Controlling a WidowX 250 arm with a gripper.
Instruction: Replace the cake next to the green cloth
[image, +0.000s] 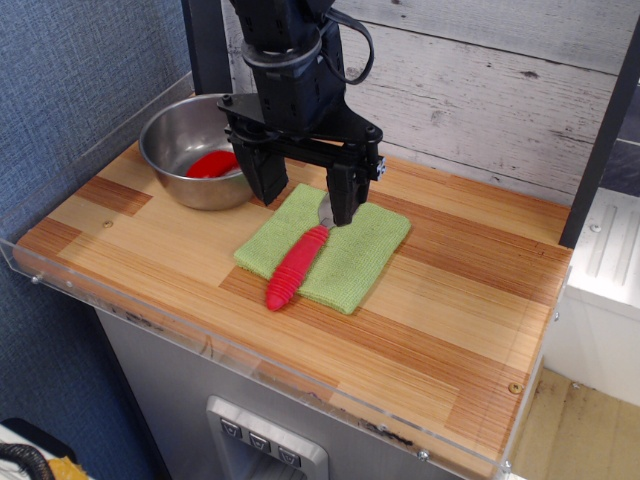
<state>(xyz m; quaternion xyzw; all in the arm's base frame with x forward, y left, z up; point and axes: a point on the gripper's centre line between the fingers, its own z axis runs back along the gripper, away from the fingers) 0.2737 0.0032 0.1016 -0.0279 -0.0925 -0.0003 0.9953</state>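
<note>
The cake (211, 164), a glossy red block, lies inside the steel bowl (190, 190) at the back left of the table. The light-green cloth (350, 250) lies flat in the middle of the table. A spoon with a ribbed red handle (296, 267) lies across the cloth, its handle end over the cloth's front edge. My gripper (303, 190) hangs over the cloth's back left corner, just right of the bowl. Its two black fingers are spread apart and hold nothing.
A clear plastic lip (250, 345) runs along the table's front and left edges. A plank wall (480, 90) stands behind the table. A dark post (600, 130) stands at the right, beside a grey metal unit (610, 260).
</note>
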